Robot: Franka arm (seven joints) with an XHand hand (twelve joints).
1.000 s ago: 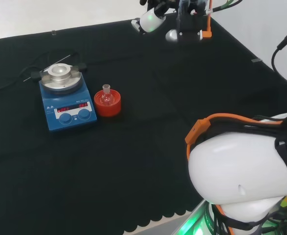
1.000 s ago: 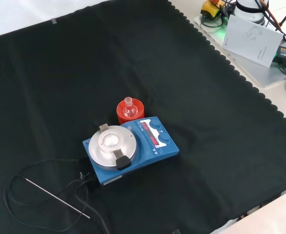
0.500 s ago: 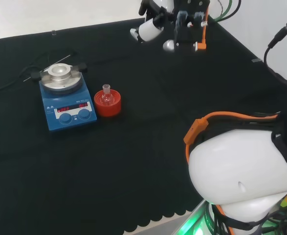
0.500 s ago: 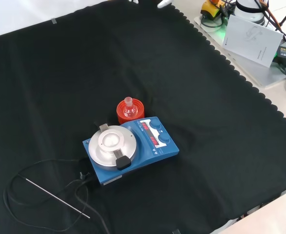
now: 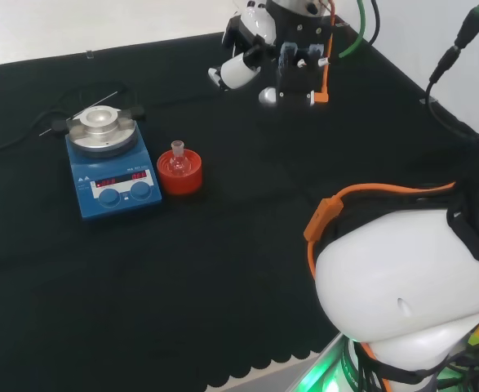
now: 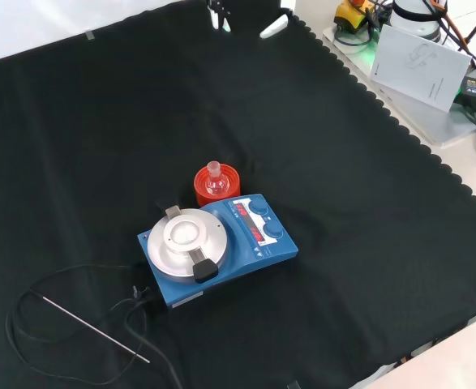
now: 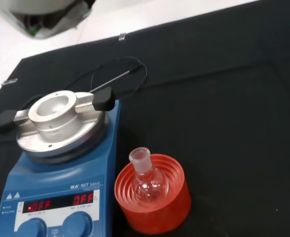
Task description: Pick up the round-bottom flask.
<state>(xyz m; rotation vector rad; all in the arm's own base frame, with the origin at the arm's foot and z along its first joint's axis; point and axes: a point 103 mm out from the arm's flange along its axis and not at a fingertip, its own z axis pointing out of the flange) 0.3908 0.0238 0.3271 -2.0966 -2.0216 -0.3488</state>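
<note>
A small clear round-bottom flask stands upright in a red ribbed ring stand, just right of a blue hotplate in the head view. The front view shows the flask in its stand behind the hotplate, and the wrist view has the flask and stand close up. The hand hovers over the far part of the cloth, well apart from the flask, open with nothing in it. Its fingertips reach in at the front view's top edge.
A blue hotplate stirrer with a round metal top stands beside the stand, touching or nearly so. Its black cable and a thin metal probe lie on the cloth beyond it. Papers and gear sit off the cloth's edge.
The hand has come down and toward the left in the head view, closer to the flask. Its fingertips now enter the front view's top. Flask and hotplate have not moved.
</note>
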